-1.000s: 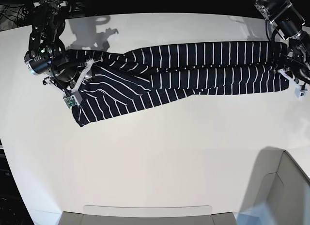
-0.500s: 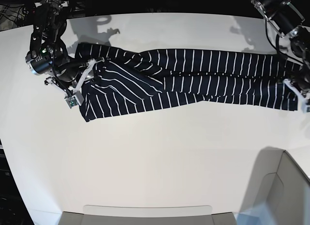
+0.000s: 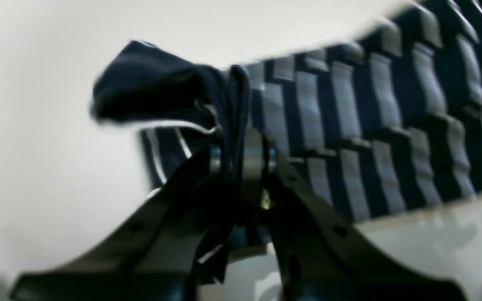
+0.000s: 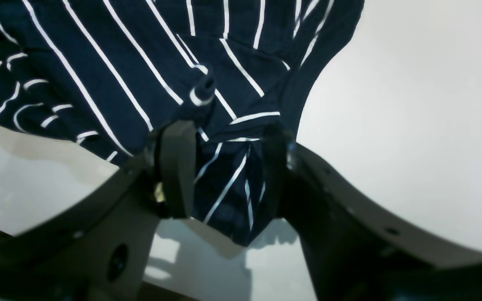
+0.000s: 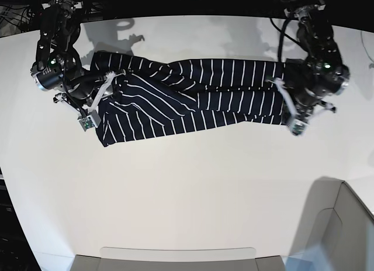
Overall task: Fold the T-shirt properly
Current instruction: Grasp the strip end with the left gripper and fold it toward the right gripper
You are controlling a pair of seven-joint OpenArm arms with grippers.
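The T-shirt (image 5: 193, 96), dark navy with thin white stripes, lies as a long bunched band across the far part of the white table (image 5: 187, 189). My left gripper (image 5: 283, 98) is at its right end in the base view. In the left wrist view that gripper (image 3: 241, 154) is shut on a gathered fold of the T-shirt (image 3: 370, 125), blurred by motion. My right gripper (image 5: 104, 90) is at the other end. Its jaws (image 4: 226, 167) stand wide apart, open, and a loose flap of the T-shirt (image 4: 98, 62) lies between the fingers.
A grey bin (image 5: 342, 230) stands at the near right corner. The rim of a grey tray (image 5: 175, 256) shows at the table's near edge. Dark equipment and cables lie beyond the far edge.
My left gripper has swung inward from the table's right edge, carrying its end of the T-shirt, so the band is shorter. The right arm has stayed put.
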